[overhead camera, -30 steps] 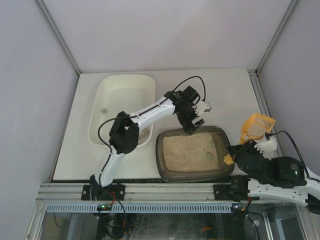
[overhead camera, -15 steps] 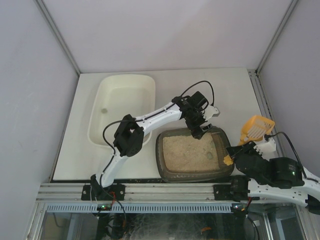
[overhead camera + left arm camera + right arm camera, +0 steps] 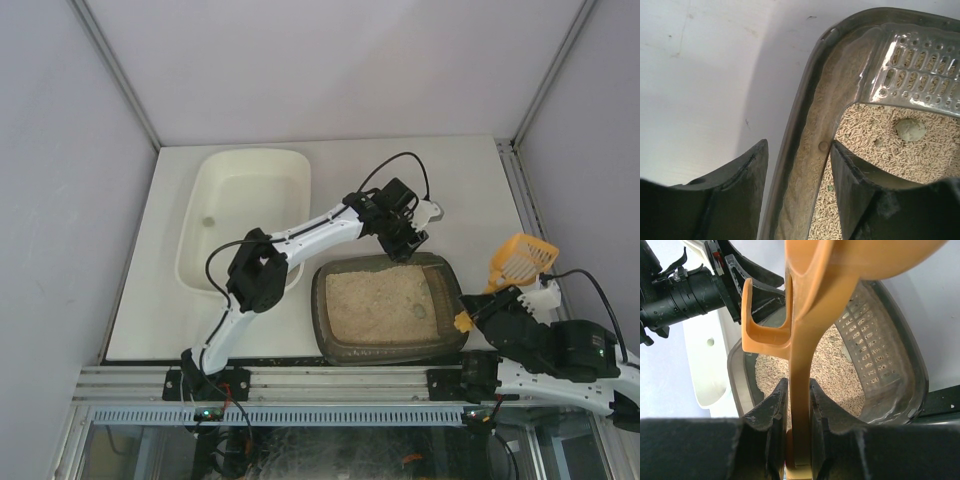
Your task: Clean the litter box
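Litter box (image 3: 385, 352) sits near-centre on the table (image 3: 460, 190), just right of the white tub (image 3: 195, 235). Left gripper (image 3: 797, 145) is at the box's far rim with its jaws apart, astride it. One finger is on the table side, the other over the litter (gap showing between the outer finger and the rim, so not clamped). Right gripper (image 3: 797, 430) is clenched on the orange scoop (image 3: 520, 258) handle, with the scoop head outside the box, to its right. One greenish clump (image 3: 910, 129) lies in the litter by the perforated wall.
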Tool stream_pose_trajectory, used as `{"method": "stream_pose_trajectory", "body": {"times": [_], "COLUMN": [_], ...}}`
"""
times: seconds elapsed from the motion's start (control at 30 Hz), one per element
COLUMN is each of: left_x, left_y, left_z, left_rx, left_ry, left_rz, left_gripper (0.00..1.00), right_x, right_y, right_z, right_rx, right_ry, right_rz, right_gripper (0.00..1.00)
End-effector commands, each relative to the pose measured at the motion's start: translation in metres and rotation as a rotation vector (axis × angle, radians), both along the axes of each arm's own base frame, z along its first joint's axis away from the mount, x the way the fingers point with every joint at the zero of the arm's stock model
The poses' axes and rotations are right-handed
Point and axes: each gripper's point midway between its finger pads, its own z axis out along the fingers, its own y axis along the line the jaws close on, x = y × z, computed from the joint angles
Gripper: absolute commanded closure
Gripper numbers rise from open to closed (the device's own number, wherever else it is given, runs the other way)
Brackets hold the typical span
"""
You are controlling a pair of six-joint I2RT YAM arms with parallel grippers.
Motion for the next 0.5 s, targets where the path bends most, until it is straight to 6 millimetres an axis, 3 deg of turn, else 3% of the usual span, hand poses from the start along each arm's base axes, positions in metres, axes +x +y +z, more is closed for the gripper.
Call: {"method": "stream_pose_trajectory", "body": {"times": [0.0,0.27,0.33,0.4,0.47], "left_x": [0.001,-0.013,-0.012,-0.011,-0.011], "left_y": [-0.01,-0.012,-0.01,-0.006,0.001], "left_z": [0.001,-0.007,-0.005,-0.004,-0.004], "left_rx": [-0.05,-0.06,-0.053,-0.042,-0.037], "left_ry": [0.01,0.089,0.098,0.113,0.142], "left_rz": [-0.006,-0.017,0.017,0.064,0.124], "left_gripper": [0.46,0.6,0.74,0.96,1.0], "right_x": [0.003,0.004,0.004,0.004,0.005], "right_y": [-0.006,-0.009,-0.01,-0.01,-0.01], "right_z": [0.003,0.004,0.004,0.004,0.004], "right_rx": [0.011,0.022,0.022,0.02,0.015], "right_ry": [-0.026,-0.037,-0.039,-0.041,-0.044], "right_rz": [-0.028,-0.031,-0.031,-0.032,-0.034], "right_gripper": [1.0,1.0,1.0,1.0,1.0]}}
